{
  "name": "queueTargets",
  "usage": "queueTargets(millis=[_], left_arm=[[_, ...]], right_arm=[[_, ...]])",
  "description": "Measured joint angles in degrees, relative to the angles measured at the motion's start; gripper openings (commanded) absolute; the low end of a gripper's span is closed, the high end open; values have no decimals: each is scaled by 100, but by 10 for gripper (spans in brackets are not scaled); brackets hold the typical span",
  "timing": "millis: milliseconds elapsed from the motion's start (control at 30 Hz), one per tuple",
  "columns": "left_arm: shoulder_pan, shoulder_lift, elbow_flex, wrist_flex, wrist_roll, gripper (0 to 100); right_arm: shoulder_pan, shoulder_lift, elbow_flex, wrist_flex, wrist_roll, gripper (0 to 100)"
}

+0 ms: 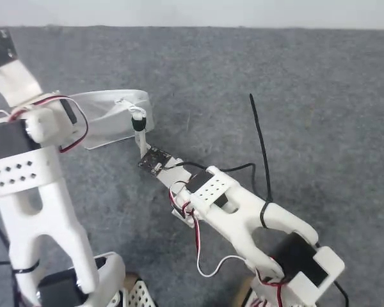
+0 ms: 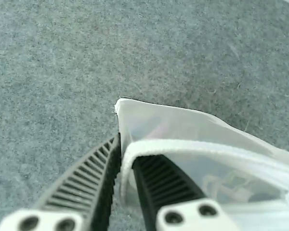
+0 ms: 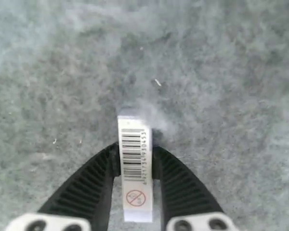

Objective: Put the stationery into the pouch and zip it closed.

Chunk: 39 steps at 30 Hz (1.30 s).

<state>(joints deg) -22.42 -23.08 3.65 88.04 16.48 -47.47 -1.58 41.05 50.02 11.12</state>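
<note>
The grey felt surface (image 1: 320, 89) covers the table. My right gripper (image 3: 135, 153) is closed narrow on a white stationery stick (image 3: 133, 166) with a barcode label. In the high view it is hidden under my right gripper; whether it is inside the translucent pouch (image 1: 109, 118), I cannot tell. My left gripper (image 2: 125, 156) pinches the pouch's corner. Risk: the tip snags the zipper band and pushes the mouth shut, or the thin film slips from my left pinch.

Robot test bench: grey felt mat (image 1: 320, 77) (loose cables (image 1: 264, 157) across it).
</note>
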Motion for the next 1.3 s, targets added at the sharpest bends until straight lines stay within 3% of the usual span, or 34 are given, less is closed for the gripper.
queueTargets(millis=[300,633,933,1300], left_arm=[[0,0,0,0,0,10],[18,0,0,0,0,10],[756,-18,-9,0,0,10],[826,-18,-9,-9,0,10]], right_arm=[[0,-352,211,18,0,9],[-9,-2523,1213,53,0,9],[-9,-3921,1864,-158,0,9],[-18,-5679,2127,-527,-299,9]])
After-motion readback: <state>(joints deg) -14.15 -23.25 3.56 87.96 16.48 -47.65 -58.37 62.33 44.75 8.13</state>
